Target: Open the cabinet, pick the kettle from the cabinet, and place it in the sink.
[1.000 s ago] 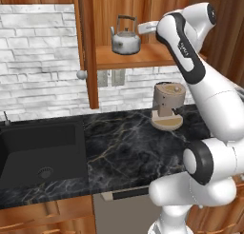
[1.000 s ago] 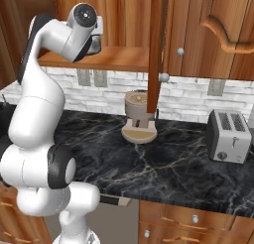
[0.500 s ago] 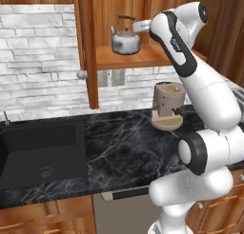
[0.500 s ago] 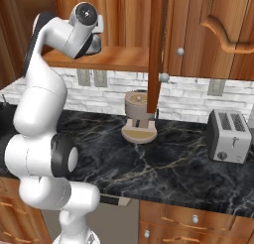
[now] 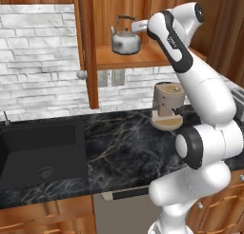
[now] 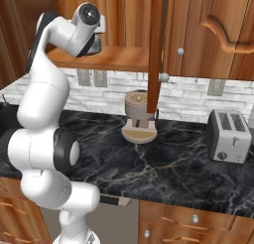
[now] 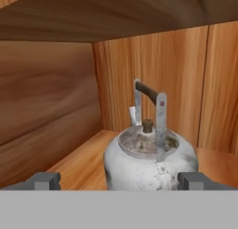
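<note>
Gripper (image 7: 119, 180) spread wide, a fingertip (image 7: 45, 180) on each side of the silver kettle (image 7: 149, 163), nothing pinched. Kettle sits on the open cabinet's shelf (image 5: 143, 57), above the counter right of the black sink (image 5: 40, 150).

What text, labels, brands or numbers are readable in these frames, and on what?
None can be read.
Arm link beside the gripper: a small dark mark, too small and blurred to read.
Kettle: no lettering, just a red dot on its handle bracket.
Toaster: a knob and slots, no legible print.
Cabinet, sink and the wooden base with a tan block: no markings.
</note>
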